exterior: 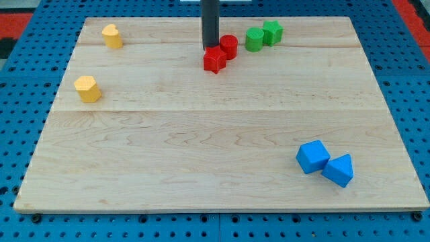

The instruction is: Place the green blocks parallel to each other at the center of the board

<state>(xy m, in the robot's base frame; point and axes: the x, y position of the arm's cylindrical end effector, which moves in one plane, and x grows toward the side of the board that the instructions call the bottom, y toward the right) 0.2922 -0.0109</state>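
Observation:
Two green blocks sit near the view's top, right of centre: a green cylinder [254, 39] and a green star-shaped block [272, 31], touching each other. My tip [209, 48] rests at the view's top centre, just above and left of a red star-shaped block [214, 60] and left of a red cylinder [228, 46]. The tip is about 65 pixels left of the green cylinder, with the red cylinder between them.
A yellow block [112, 36] sits at the top left and a yellow hexagonal block [88, 89] lower at the left. A blue cube [313, 156] and a blue wedge-like block [338, 170] touch at the bottom right. The wooden board [201, 161] lies on a blue pegboard.

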